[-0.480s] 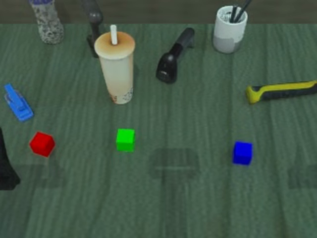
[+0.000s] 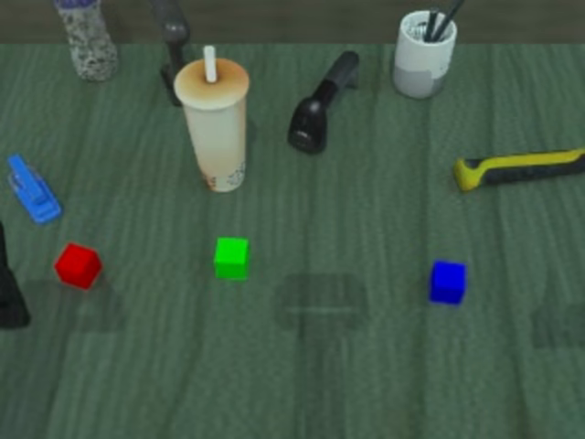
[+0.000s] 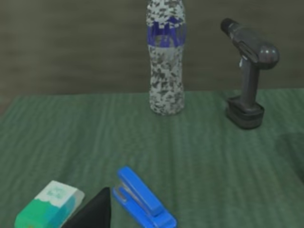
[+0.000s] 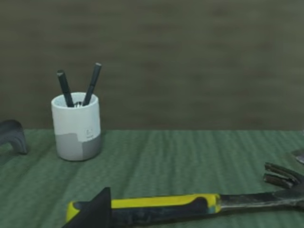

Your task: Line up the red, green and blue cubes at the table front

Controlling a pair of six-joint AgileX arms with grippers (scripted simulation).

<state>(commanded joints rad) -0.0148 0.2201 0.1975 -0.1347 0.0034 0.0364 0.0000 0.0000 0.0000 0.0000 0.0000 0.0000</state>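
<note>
The three cubes are all sitting loose on the green worktop (image 2: 384, 366), nothing gripping them. The red cube (image 2: 78, 265) is lying near the left edge, the green cube (image 2: 231, 257) is resting left of centre just below the cup (image 2: 215, 123), and the blue cube (image 2: 448, 282) is sitting well off to the right. They're roughly in a row across the worktop but well apart from each other.

The left hand (image 2: 9, 297) is poking in at the left edge, just beside the red cube and not touching it. Only a dark bit of it is showing, so whether it's released or clenched, can't tell. The right hand isn't showing up in the top view at all; only a dark fingertip (image 4: 92, 211) is peeking into its own wrist view, so no telling there either.

Other stuff lying around: a blue stapler (image 2: 33, 189) above the red cube, a speckled bottle (image 3: 165, 57), a drill (image 3: 247, 71), a black scanner (image 2: 320, 105), a white pen holder (image 2: 424, 55) and a yellow-handled hammer (image 2: 521, 168) on the right.
</note>
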